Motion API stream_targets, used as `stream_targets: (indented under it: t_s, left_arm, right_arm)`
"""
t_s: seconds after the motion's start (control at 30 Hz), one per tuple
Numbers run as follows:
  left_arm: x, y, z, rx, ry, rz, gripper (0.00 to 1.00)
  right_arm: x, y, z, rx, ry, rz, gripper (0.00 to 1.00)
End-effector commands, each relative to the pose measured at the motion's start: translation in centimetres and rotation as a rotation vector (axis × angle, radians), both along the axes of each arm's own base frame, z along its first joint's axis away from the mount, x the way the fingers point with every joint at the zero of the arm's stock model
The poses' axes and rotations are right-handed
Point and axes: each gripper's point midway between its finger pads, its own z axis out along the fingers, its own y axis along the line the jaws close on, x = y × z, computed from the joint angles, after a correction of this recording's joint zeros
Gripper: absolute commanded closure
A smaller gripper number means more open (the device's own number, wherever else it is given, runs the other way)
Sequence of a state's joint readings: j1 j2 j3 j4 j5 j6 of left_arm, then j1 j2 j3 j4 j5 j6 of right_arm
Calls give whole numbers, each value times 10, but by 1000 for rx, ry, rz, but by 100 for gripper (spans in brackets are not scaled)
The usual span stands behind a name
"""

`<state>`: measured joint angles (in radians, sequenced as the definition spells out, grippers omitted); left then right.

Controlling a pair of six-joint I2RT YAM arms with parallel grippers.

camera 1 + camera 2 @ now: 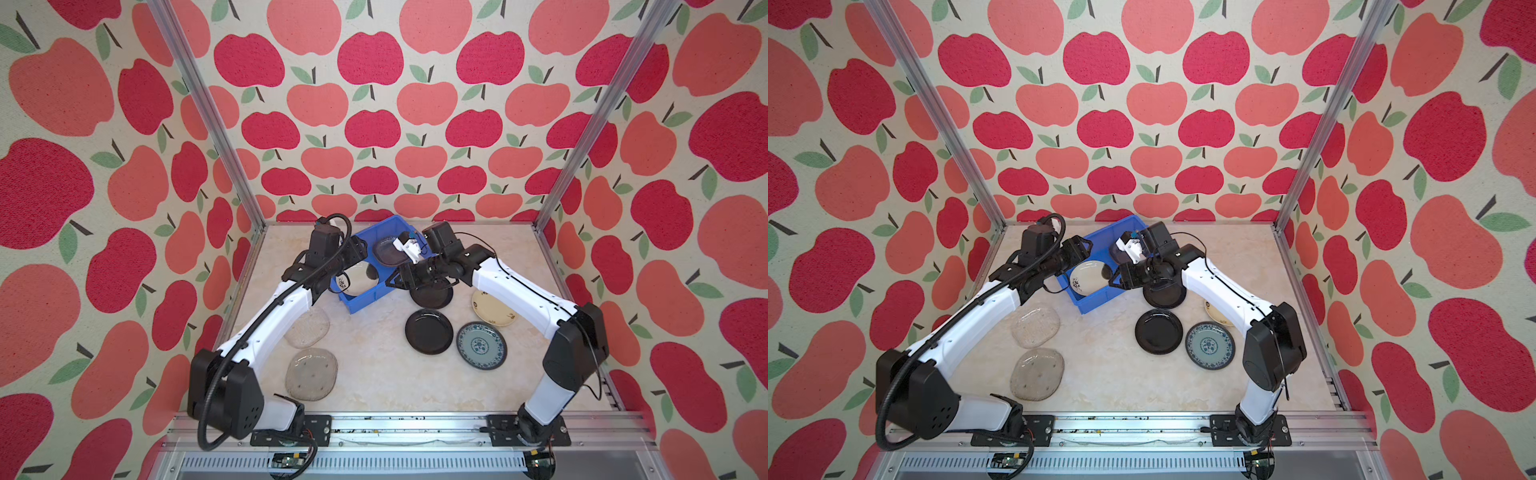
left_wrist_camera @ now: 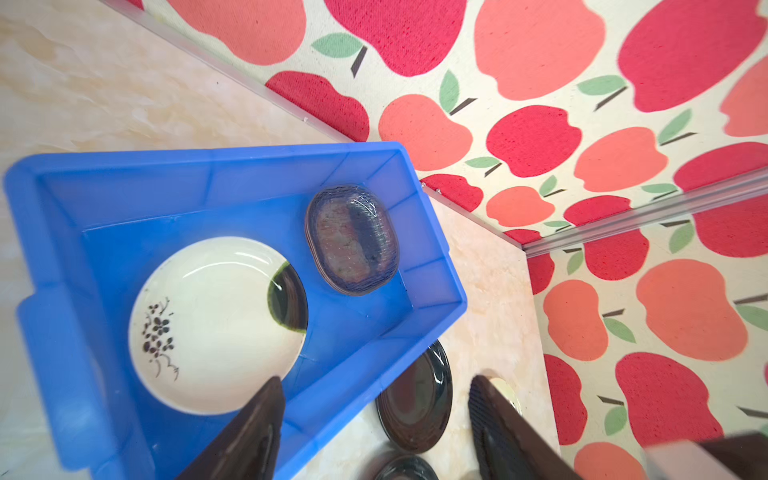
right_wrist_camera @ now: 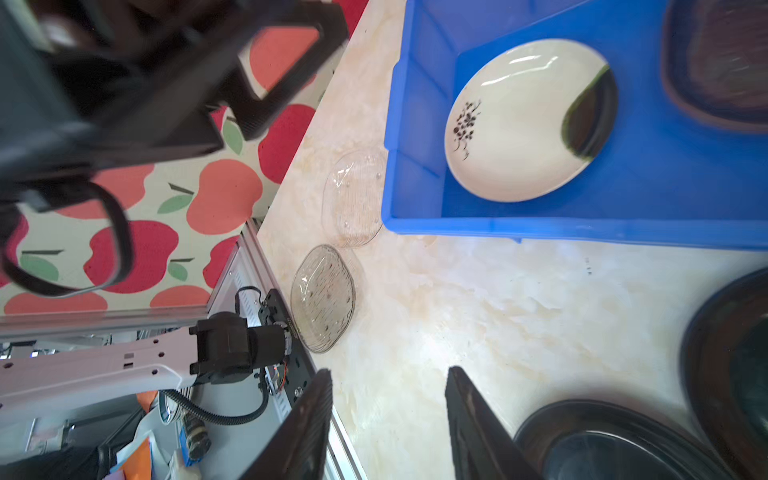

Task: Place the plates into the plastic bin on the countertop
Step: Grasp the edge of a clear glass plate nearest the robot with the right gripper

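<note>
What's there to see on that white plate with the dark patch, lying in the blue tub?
The white plate is round, glossy and shallow, ceramic by its look. A dark, green-edged blotch covers one side of its rim; a small black flower sprig is painted opposite. It lies face up on the floor of the blue bin, at one end, near but apart from the dark oval glass dish beside it.

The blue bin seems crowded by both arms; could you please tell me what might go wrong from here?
1. Both are open, and the left gripper and right gripper hang close together by the plastic bin; they might collide.
2. The white plate and the dark glass dish sit at either end of the bin floor, so further plates must go on top and may slide.
3. The clear plate lies flat on the pale countertop: probably hard to grip.
</note>
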<state>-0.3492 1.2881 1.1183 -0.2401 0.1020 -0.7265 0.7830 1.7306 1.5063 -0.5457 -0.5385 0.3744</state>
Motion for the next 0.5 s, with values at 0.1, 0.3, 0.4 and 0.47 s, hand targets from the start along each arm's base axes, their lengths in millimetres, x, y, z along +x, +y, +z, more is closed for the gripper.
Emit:
stream_targets:
  t_s: [0.1, 0.3, 0.4, 0.47]
  left_arm:
    - [-71, 48, -11, 2, -12, 42, 25]
    - [-114, 73, -5, -12, -75, 99, 24]
    - [-128, 76, -9, 5, -91, 87, 23]
    - [-134, 80, -17, 16, -97, 95, 23]
  right_arm:
    - [-58, 39, -38, -61, 29, 170, 55]
    - [-101, 55, -71, -173, 79, 334, 61]
    - [-119, 60, -96, -247, 72, 408, 61]
    - [-128, 65, -117, -284, 68, 435, 61]
